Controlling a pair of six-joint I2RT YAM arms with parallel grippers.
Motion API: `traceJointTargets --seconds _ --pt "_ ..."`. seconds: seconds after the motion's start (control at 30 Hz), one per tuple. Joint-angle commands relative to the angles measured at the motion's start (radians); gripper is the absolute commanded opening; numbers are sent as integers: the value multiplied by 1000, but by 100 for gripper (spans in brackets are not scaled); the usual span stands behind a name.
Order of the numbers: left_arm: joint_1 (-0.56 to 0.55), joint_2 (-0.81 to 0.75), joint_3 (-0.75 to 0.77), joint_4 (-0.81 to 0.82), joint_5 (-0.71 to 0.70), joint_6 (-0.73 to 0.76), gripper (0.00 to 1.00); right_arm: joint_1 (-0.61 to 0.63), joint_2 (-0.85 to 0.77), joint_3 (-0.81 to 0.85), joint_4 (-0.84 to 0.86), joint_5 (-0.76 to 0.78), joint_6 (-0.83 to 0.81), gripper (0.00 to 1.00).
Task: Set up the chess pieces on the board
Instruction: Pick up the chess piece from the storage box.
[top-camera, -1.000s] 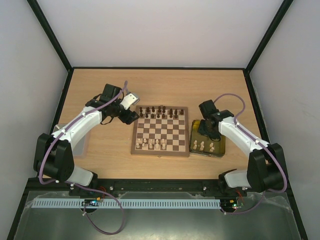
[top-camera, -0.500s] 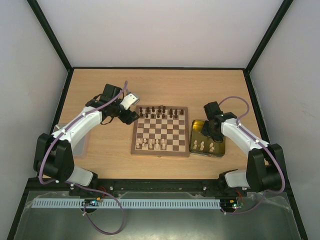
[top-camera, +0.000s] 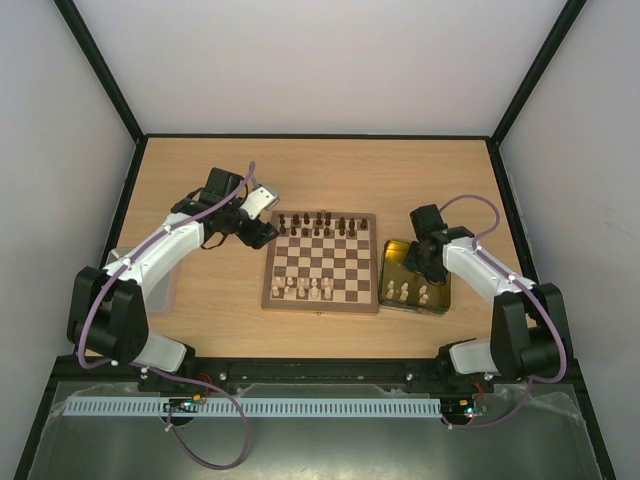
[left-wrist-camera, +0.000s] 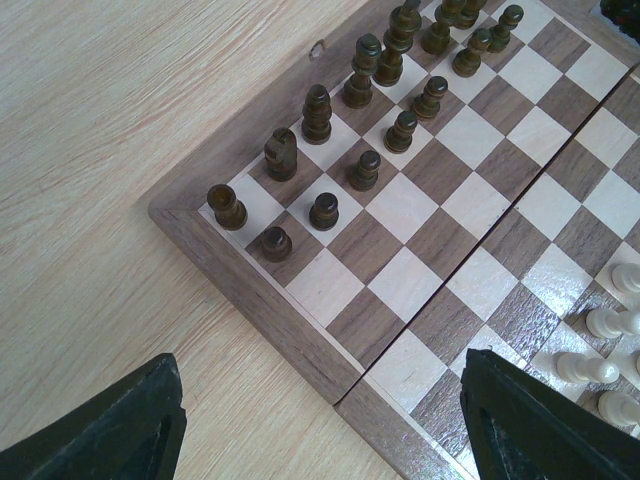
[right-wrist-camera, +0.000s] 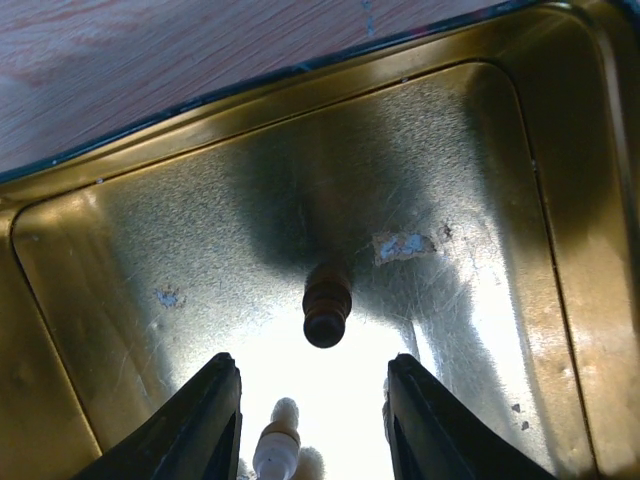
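The chessboard (top-camera: 322, 262) lies mid-table, with dark pieces (top-camera: 320, 221) along its far rows and several cream pieces (top-camera: 309, 289) near its front edge. My left gripper (top-camera: 262, 234) is open and empty over the board's far left corner (left-wrist-camera: 180, 215); dark pieces (left-wrist-camera: 318, 112) stand just beyond it. My right gripper (top-camera: 417, 262) is partly open over the gold tray (top-camera: 392, 256). In the right wrist view a single dark piece (right-wrist-camera: 326, 303) lies in the tray just ahead of the fingertips (right-wrist-camera: 222, 375), and a cream piece (right-wrist-camera: 276, 440) stands between the jaws.
Several cream pieces (top-camera: 412, 292) stand at the gold tray's near end. A grey tray (top-camera: 163, 290) sits at the table's left edge under the left arm. Black frame rails border the table.
My right gripper has moved slightly right and lower, still over the gold tray's far part. The left arm has not moved.
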Motion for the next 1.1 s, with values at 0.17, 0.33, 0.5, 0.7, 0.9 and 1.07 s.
traceJointTargets --seconds 0.17,0.33,0.5,0.7,0.9,1.07 --pt "-5 -5 -1 -1 -1 2 76 -34 27 -16 31 -6 -6 35" --pt "-4 -6 0 -2 0 2 76 -45 44 -15 35 -13 -11 33" --pt "-4 -7 0 -2 -1 4 76 -49 60 -17 45 -18 -14 32" --pt "-5 -5 -2 -1 1 5 76 -55 78 -11 49 -8 -15 27" --pt "-5 -7 -1 -1 2 6 76 -58 100 -6 61 -8 -17 19" --pt "-4 -7 -3 -1 4 7 76 -57 95 5 55 -1 -17 6"
